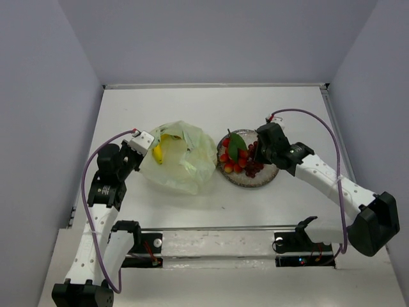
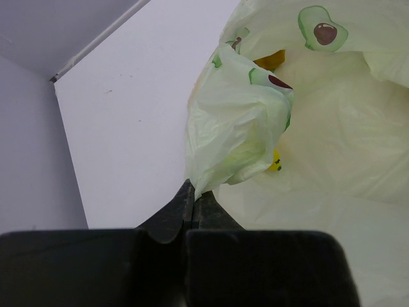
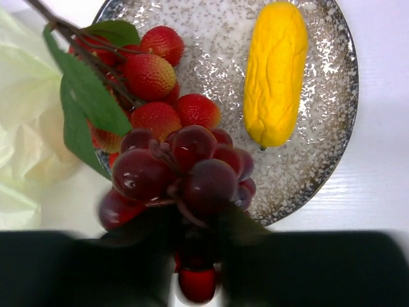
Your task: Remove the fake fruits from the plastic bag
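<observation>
The pale yellow-green plastic bag [image 1: 185, 160] lies left of centre, its mouth lifted at the left. My left gripper [image 1: 144, 142] is shut on the bag's edge, with the film pinched between its tips [image 2: 193, 193]. A yellow fruit [image 1: 158, 152] shows inside the bag, also in the left wrist view [image 2: 273, 161]. My right gripper [image 1: 260, 153] is over the plate [image 1: 266, 176], its fingers [image 3: 246, 224] opening round the dark purple grape bunch [image 3: 185, 173]. Red round fruits [image 3: 150, 75] with green leaves [image 3: 86, 105] and a yellow piece [image 3: 275, 70] lie on the speckled plate [image 3: 332, 128].
The bag [image 3: 19, 128] nearly touches the plate's left rim. White walls bound the table at the back and both sides. A metal rail [image 1: 217, 240] with the arm bases runs along the near edge.
</observation>
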Motion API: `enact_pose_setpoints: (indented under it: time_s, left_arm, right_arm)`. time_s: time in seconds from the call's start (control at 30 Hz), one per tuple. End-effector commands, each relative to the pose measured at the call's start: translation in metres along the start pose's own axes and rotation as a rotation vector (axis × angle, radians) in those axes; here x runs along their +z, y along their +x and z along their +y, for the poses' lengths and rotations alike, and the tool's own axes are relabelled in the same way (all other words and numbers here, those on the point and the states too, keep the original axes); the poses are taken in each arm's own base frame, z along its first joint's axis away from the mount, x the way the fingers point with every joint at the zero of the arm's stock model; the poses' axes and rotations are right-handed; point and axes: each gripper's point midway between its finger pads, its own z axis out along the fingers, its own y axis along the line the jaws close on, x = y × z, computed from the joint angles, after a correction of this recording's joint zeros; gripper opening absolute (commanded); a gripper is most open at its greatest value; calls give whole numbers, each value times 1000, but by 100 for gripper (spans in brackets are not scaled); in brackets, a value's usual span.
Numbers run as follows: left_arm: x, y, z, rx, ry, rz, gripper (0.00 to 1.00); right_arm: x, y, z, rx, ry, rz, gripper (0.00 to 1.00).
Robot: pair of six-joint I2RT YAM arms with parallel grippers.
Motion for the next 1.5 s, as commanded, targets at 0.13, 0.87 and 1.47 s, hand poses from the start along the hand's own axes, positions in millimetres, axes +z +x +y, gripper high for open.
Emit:
enact_pose_setpoints:
  time_s: [0.13, 0.87, 1.47]
  left_arm:
    - [0, -15, 7, 27, -19, -56, 0]
    - [-5, -15, 2, 51, -8, -78, 0]
    - [-5, -13, 3, -82, -41, -66, 0]
  right_arm:
    - [22, -48, 5, -50, 75, -117, 69]
    - [-35, -151, 124, -292, -327, -200, 70]
    - [-46, 12, 359, -401, -817, 10, 55]
